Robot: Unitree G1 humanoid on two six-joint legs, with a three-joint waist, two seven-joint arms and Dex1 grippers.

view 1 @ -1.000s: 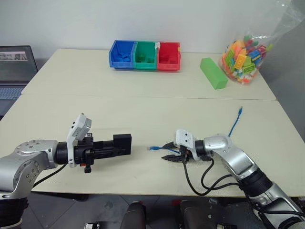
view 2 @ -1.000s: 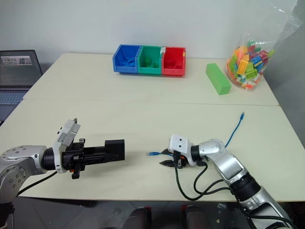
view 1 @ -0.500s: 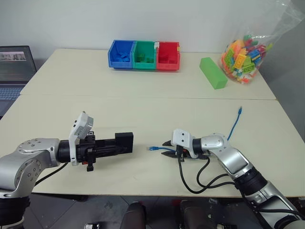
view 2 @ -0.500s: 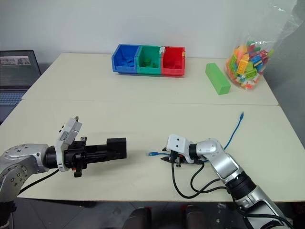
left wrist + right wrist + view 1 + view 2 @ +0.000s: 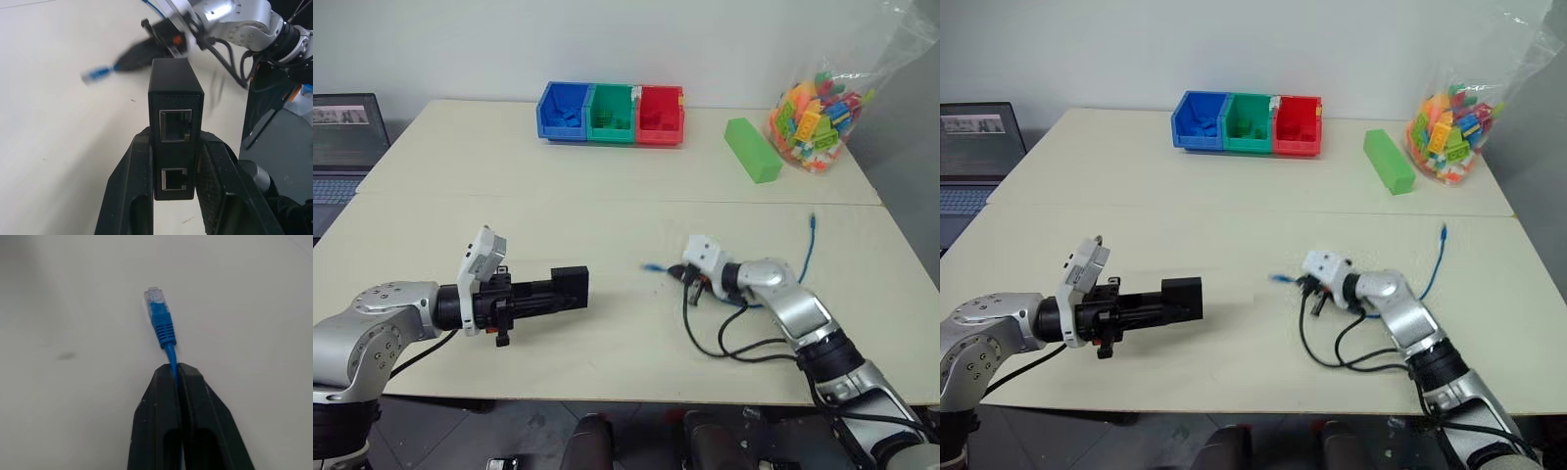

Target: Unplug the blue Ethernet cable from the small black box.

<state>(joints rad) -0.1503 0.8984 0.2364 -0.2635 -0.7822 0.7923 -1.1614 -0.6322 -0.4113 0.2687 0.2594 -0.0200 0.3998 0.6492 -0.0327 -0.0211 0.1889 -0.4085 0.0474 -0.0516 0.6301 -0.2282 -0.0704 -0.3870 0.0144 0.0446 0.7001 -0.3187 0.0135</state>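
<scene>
Your left gripper (image 5: 175, 161) clamps the small black box (image 5: 175, 122); your right gripper (image 5: 177, 369) pinches the blue Ethernet cable (image 5: 161, 323), seemingly already unplugged. Lay it mid-table.

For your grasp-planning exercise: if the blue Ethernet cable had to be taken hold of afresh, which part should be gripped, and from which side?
Grip the blue Ethernet cable on the ribbed boot just behind its clear plug, approaching from the cord end, probably. The boot looks stiffer than the thin cord, and the plug tip stays free.
</scene>
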